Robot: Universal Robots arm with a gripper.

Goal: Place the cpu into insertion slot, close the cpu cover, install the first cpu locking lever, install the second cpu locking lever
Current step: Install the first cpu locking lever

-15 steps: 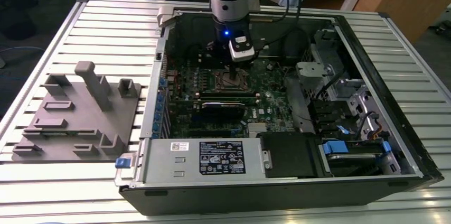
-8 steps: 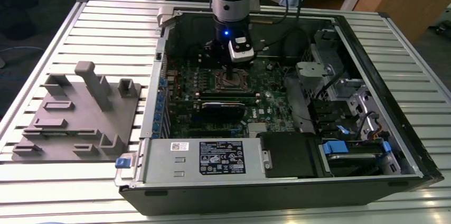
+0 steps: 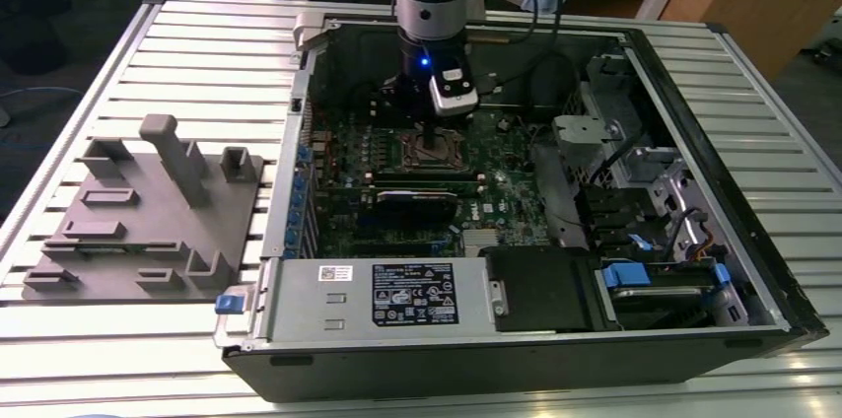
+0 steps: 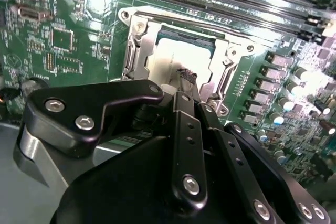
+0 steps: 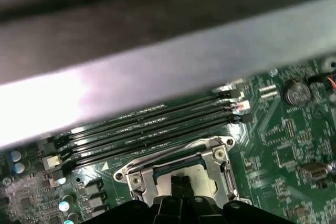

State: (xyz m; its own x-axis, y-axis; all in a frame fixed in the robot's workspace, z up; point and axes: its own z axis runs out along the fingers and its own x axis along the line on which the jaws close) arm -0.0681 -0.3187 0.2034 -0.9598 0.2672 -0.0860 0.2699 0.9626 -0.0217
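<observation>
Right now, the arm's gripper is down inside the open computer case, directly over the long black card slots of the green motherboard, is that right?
Not quite. The gripper is down inside the open computer case, but over the insertion slot, where the pale cpu shows through the cpu cover, as the second wrist view shows.

in the second wrist view the hand [image 4: 185, 77] is covering the near part of the cpu [image 4: 176, 56] and the cpu cover [image 4: 137, 51]. in the exterior view the arm is hiding most of the insertion slot [image 3: 431, 149]. the fingers are not parted.
</observation>
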